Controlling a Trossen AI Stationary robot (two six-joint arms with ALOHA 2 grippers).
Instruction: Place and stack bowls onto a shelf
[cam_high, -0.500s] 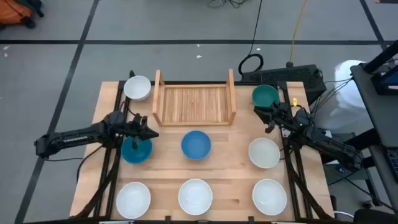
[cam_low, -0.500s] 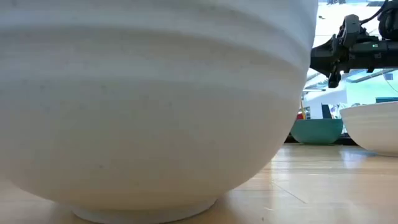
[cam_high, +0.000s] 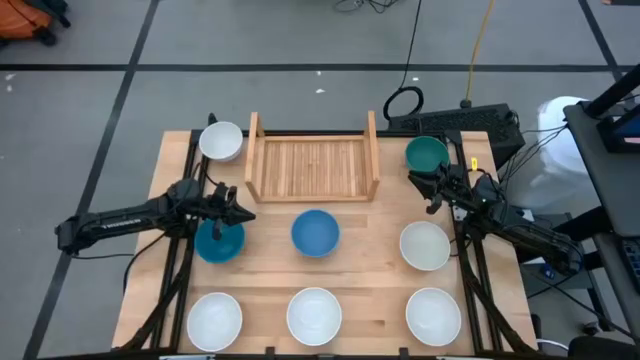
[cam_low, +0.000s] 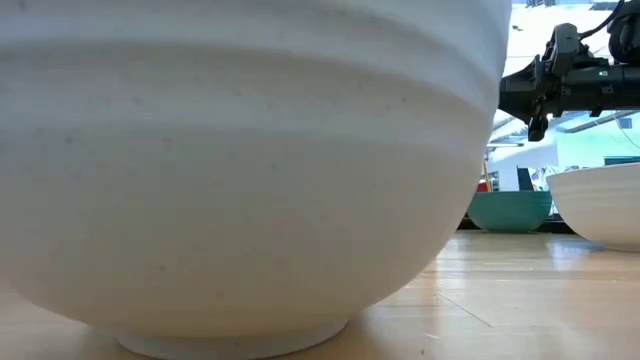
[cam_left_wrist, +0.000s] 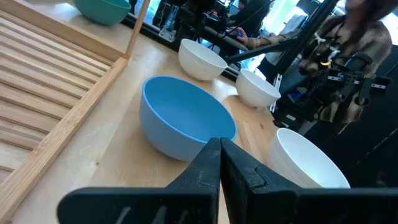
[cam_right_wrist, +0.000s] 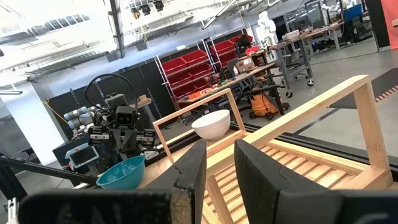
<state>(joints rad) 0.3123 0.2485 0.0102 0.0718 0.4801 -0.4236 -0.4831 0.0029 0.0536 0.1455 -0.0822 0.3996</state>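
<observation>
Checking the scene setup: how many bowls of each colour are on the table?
white bowls: 5
blue bowls: 2
green bowl: 1
Total: 8

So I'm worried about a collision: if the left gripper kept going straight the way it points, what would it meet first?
Probably the middle blue bowl, straight ahead of the shut left gripper; depth is hard to judge.

A light wooden slatted shelf (cam_high: 312, 168) with two upright side boards sat empty at the table's far middle. A white bowl (cam_high: 221, 141) stood left of it and a dark green bowl (cam_high: 427, 154) right. Two blue bowls (cam_high: 315, 232) and four more white bowls (cam_high: 314, 314) stood upright in rows nearer the front.
</observation>
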